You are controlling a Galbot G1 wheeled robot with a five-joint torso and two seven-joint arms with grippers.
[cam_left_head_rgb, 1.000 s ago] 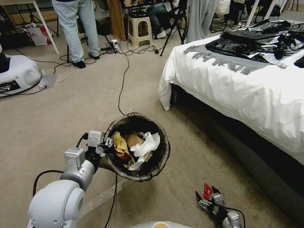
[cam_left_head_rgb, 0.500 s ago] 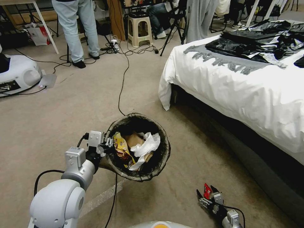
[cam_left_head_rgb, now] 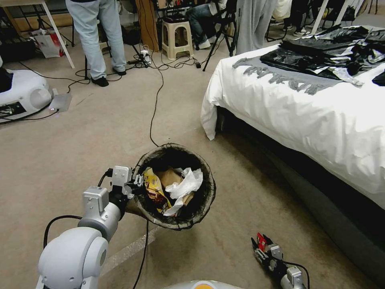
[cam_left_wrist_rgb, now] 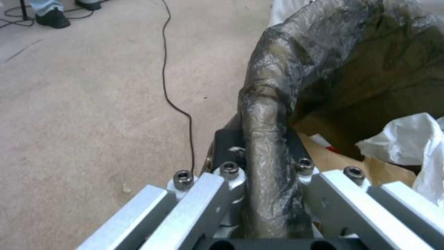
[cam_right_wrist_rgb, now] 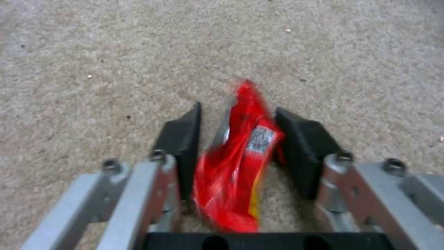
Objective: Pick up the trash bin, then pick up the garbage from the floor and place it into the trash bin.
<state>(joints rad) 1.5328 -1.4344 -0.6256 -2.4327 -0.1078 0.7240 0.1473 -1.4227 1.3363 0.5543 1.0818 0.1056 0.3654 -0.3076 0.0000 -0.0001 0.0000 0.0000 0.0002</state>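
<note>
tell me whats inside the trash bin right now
Inside the trash bin, held by the left gripper at its rim: a yellow snack bag, brown paper and white crumpled tissue. Anything beneath them is covered.

The red wrapper [cam_right_wrist_rgb: 240, 152] is motion-blurred, its lower end hidden behind the right tool [cam_right_wrist_rgb: 238, 125].

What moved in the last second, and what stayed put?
The right gripper, closing on the red wrapper, slid a little lower and toward the robot in the head view. The left gripper still clamps the rim of the trash bin, which hangs where it was, its litter unchanged.
</note>
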